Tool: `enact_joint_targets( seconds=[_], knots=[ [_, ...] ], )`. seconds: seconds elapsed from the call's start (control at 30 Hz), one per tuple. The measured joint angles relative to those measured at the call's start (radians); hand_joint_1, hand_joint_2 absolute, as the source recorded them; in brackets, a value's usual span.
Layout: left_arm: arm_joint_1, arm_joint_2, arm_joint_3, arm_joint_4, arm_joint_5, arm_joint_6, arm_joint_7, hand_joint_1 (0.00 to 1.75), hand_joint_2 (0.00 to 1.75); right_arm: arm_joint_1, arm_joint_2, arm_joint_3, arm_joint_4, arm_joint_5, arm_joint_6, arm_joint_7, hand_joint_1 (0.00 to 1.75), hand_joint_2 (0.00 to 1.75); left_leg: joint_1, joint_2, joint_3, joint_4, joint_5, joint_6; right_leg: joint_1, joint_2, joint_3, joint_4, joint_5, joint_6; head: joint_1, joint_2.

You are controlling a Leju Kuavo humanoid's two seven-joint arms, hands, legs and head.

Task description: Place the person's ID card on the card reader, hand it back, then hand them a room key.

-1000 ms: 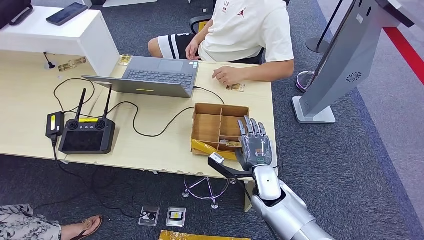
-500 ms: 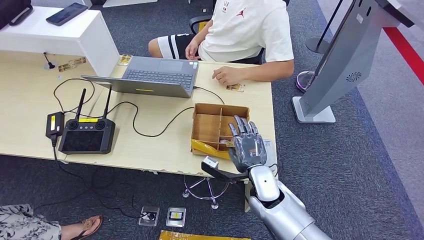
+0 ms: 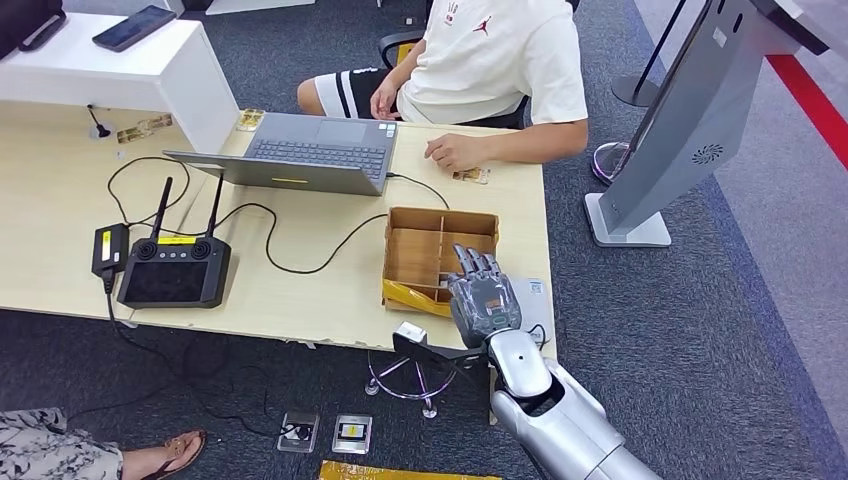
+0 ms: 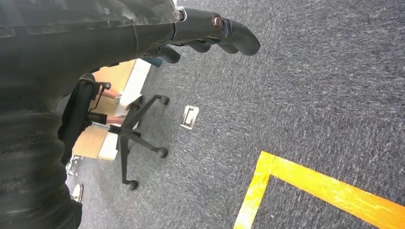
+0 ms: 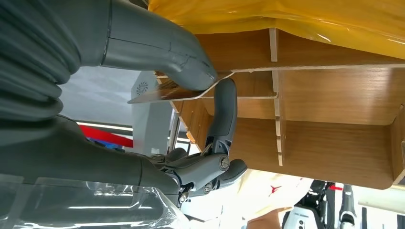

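The right robot hand (image 3: 483,301) is down at the near right corner of the wooden divided box (image 3: 415,232) on the desk (image 3: 300,300), and it's got a thin card (image 5: 165,95) pinched between thumb and a finger right over the box compartments. The left robot hand (image 4: 210,36) just hangs over the carpet, fingers curled in on nothing. A person (image 3: 500,70) sits at the far side with a hand resting on the desk by the laptop (image 3: 300,152).

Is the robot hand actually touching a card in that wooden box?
Touching. In the right wrist view the right robot hand pinches a thin card between its thumb and a dark finger, just over the wooden box.
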Motion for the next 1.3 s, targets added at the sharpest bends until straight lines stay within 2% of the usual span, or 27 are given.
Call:
enact_joint_targets(
  seconds=[0.03, 0.3, 0.33, 0.43, 0.5, 0.63, 1.3],
  knots=[
    [0.0, 0.0, 0.0, 0.0, 0.0, 0.0, 0.0, 0.0, 1.75, -0.001, 0.0, 0.0, 0.0, -0.002, 0.005, 0.002, 0.93, 1.75, 0.0, 0.0, 0.0, 0.0, 0.0, 0.0, 0.0, 0.0, 0.0, 0.0, 0.0, 0.0, 0.0, 0.0],
    [0.0, 0.0, 0.0, 0.0, 0.0, 0.0, 0.0, 0.0, 1.75, 0.002, -0.002, 0.008, 0.002, -0.009, 0.019, 0.013, 0.98, 1.75, 0.0, 0.0, 0.0, 0.0, 0.0, 0.0, 0.0, 0.0, 0.0, 0.0, 0.0, 0.0, 0.0, 0.0],
    [0.0, 0.0, 0.0, 0.0, 0.0, 0.0, 0.0, 0.0, 1.75, 0.002, -0.002, 0.01, 0.003, -0.009, 0.019, 0.013, 0.86, 1.75, 0.0, 0.0, 0.0, 0.0, 0.0, 0.0, 0.0, 0.0, 0.0, 0.0, 0.0, 0.0, 0.0, 0.0],
    [-0.001, -0.001, 0.0, 0.0, -0.001, 0.0, 0.0, 0.0, 1.75, 0.002, -0.004, 0.013, 0.003, -0.01, 0.019, 0.018, 0.37, 1.75, 0.0, 0.0, 0.0, 0.0, 0.0, 0.0, 0.0, 0.0, 0.0, 0.0, 0.0, 0.0, 0.0, 0.0],
    [-0.001, -0.001, -0.001, 0.0, -0.001, 0.0, -0.001, 0.0, 1.75, 0.002, -0.006, 0.014, 0.003, -0.008, 0.017, 0.026, 0.3, 1.75, 0.0, 0.0, 0.0, 0.0, 0.0, 0.0, 0.0, 0.0, 0.0, 0.0, 0.0, 0.0, 0.0, 0.0],
    [-0.001, -0.003, -0.004, 0.0, -0.002, 0.0, -0.003, 0.0, 1.75, 0.002, -0.011, 0.015, 0.003, -0.002, 0.014, 0.043, 0.03, 1.75, 0.0, 0.0, 0.0, 0.0, 0.0, 0.0, 0.0, 0.0, 0.0, 0.0, 0.0, 0.0, 0.0, 0.0],
    [-0.001, -0.003, -0.018, 0.0, 0.013, 0.0, 0.023, 0.0, 1.75, 0.002, -0.016, 0.027, 0.0, -0.001, -0.022, 0.031, 0.0, 1.75, 0.0, 0.0, 0.0, 0.0, 0.0, 0.0, 0.0, 0.0, 0.0, 0.0, 0.0, 0.0, 0.0, 0.0]
  ],
)
